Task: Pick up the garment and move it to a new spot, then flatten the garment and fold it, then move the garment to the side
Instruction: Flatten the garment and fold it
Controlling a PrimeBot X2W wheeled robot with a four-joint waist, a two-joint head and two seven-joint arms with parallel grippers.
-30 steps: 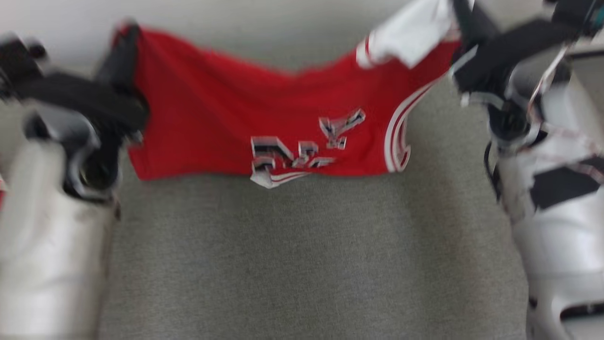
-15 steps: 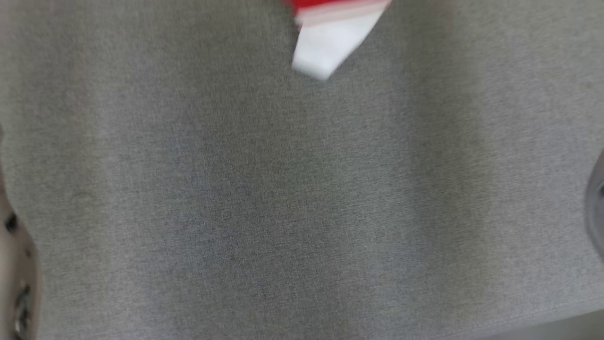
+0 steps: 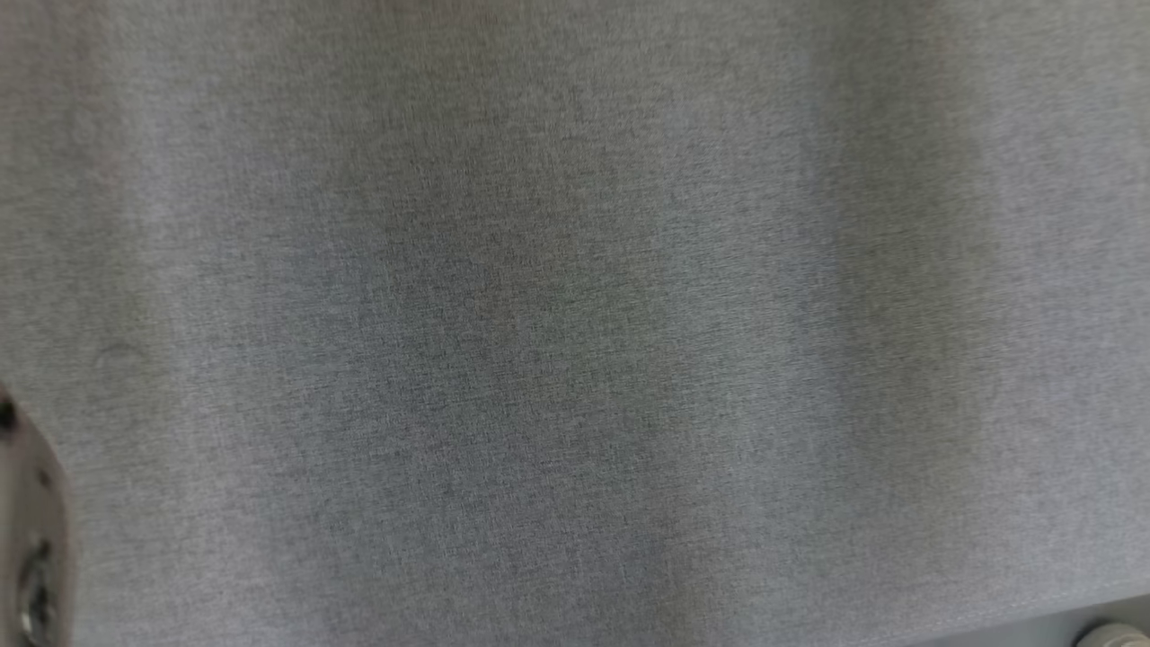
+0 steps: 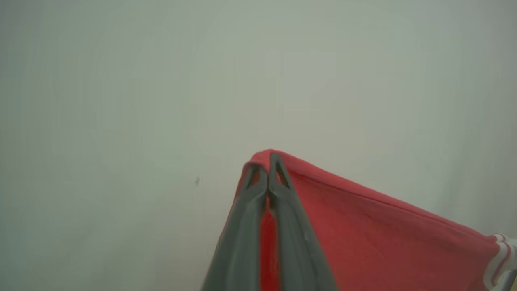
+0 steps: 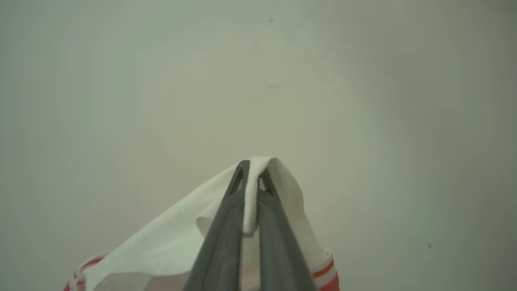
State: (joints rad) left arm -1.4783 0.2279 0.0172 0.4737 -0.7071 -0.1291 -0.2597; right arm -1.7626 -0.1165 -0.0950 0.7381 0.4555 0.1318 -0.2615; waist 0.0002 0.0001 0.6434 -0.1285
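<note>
Showing long, matte dark-grey left fingers [image 4: 242, 242] tapering to slim rounded tips with small triangular cut-outs, matching dark-grey right fingers [image 5: 220, 250] with the same slotted tips, and, edging into the head view's lower left corner, a pale beige rounded casing [image 3: 27, 539] dotted with dark holes.

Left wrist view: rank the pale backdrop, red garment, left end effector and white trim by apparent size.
1. Pale backdrop
2. Red garment
3. Left end effector, enlarged by nearness to the camera
4. White trim

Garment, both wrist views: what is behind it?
A plain pale surface lies behind the garment, held in the shut left end effector and right end effector. Whatever the cloth covers is hidden.
</note>
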